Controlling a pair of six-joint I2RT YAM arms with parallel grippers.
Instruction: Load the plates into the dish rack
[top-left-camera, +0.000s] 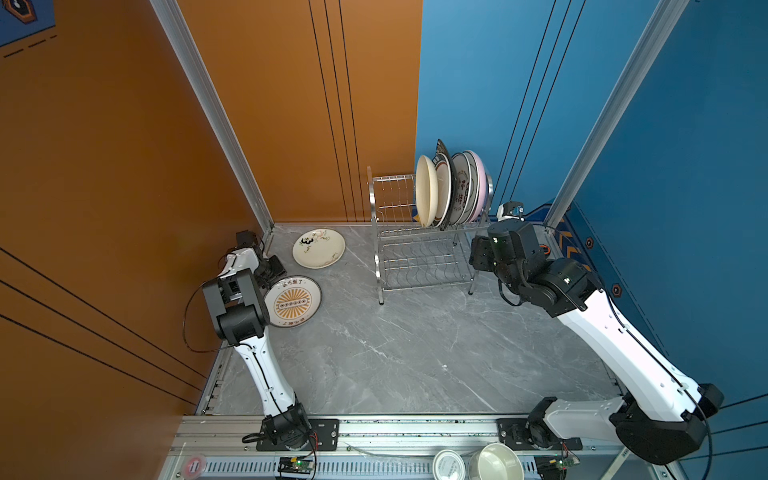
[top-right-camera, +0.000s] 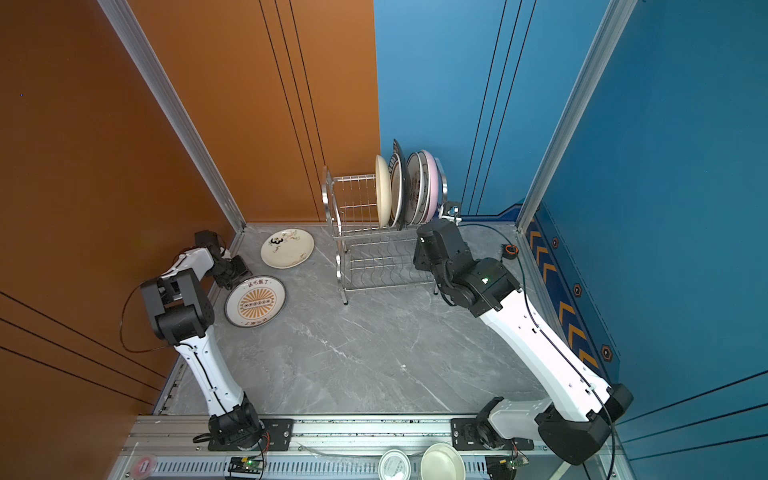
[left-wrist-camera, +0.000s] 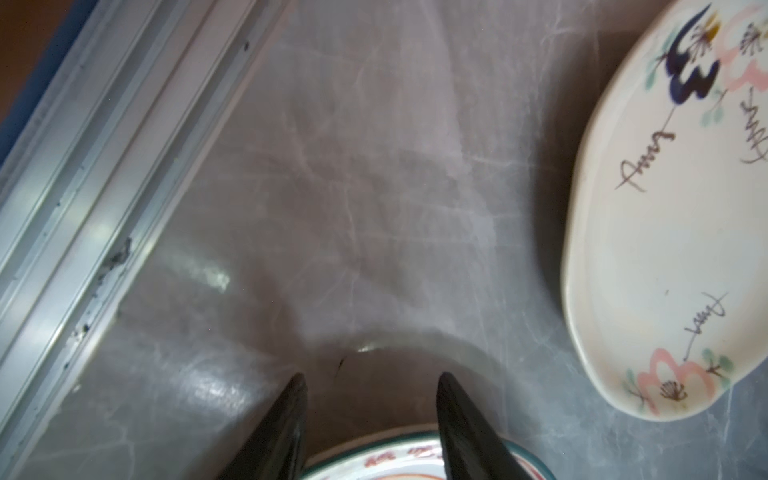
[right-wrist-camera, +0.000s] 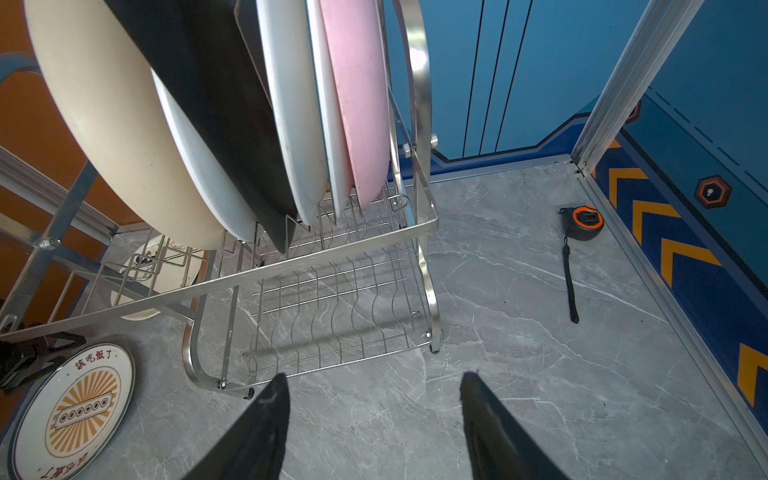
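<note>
A two-tier stainless-steel wire dish rack (top-left-camera: 419, 253) is standing at the far middle of the grey marble-look table (top-left-camera: 395, 353). Six plates are standing on edge between its upper divider wires, crowded toward the right end. From the left they are a plain cream plate (top-left-camera: 426, 193), a white plate (top-left-camera: 444, 191), a black plate (right-wrist-camera: 199, 104), two dark-rimmed plates (top-left-camera: 460, 191) with characters and a pink plate (top-left-camera: 482, 183). Two more are lying flat on the table left of the rack, a painted cream plate (top-left-camera: 318, 248) farther back and an orange sunburst plate (top-left-camera: 293, 301) nearer. The left gripper (left-wrist-camera: 372, 378) is poised over the sunburst plate's far-left rim, its fingers partly spread with nothing between them; contact with the rim cannot be told. The right gripper (right-wrist-camera: 374, 378) is hanging by the rack's near-right leg, its fingers wide apart and empty. One tape measure (right-wrist-camera: 582, 222) is lying by the right wall. One cream bowl (top-left-camera: 498, 459) and one tin lid (top-left-camera: 448, 463) are sitting on the near rail.
</note>
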